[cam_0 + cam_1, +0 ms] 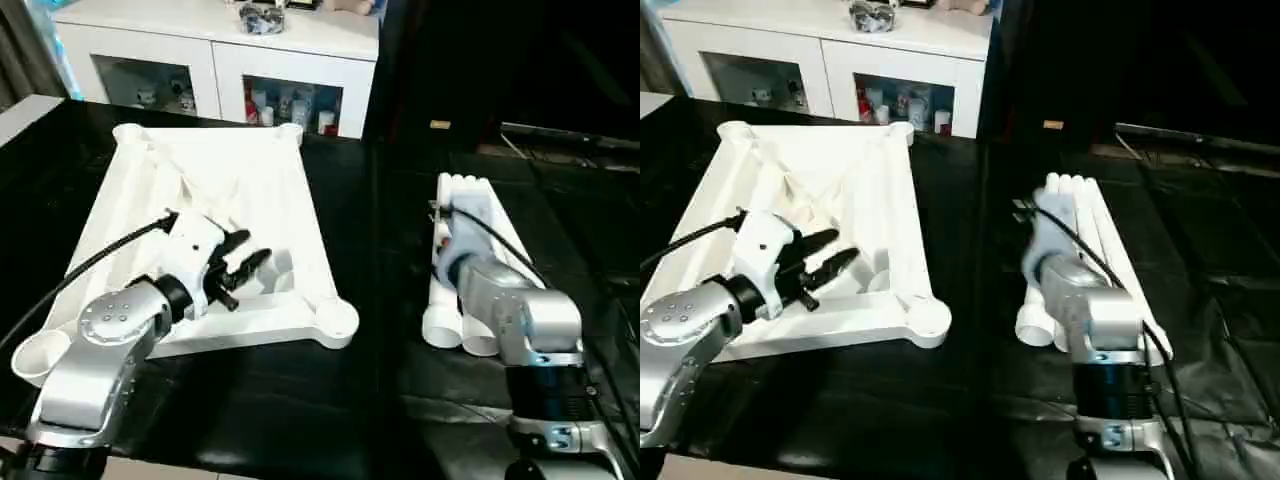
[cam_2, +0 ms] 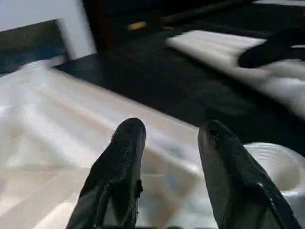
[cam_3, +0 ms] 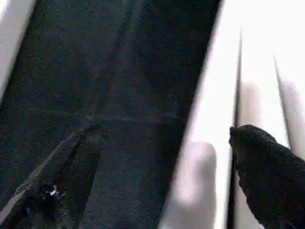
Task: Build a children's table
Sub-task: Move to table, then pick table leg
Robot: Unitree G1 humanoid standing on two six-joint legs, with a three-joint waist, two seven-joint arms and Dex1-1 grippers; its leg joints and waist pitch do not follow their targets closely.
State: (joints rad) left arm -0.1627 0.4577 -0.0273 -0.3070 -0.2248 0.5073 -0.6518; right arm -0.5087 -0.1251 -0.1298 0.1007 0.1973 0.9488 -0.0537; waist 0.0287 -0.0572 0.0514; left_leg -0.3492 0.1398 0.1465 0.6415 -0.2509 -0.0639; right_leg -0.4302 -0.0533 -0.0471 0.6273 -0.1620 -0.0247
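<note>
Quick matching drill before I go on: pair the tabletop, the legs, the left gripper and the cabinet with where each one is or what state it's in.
1. tabletop
2. legs
3. left gripper
4. cabinet

a. open, above the ribbed underside
b. upside down on the black surface
c. at the back, behind the work surface
d. lying side by side under the right arm

Pairs: 1-b, 2-d, 3-a, 4-c

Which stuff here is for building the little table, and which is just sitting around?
For the table: white table top lying upside down; bundle of white legs; left gripper, jaws open; right gripper, jaws open.

Just sitting around: white cabinet; the bottles and bits inside it.
</note>
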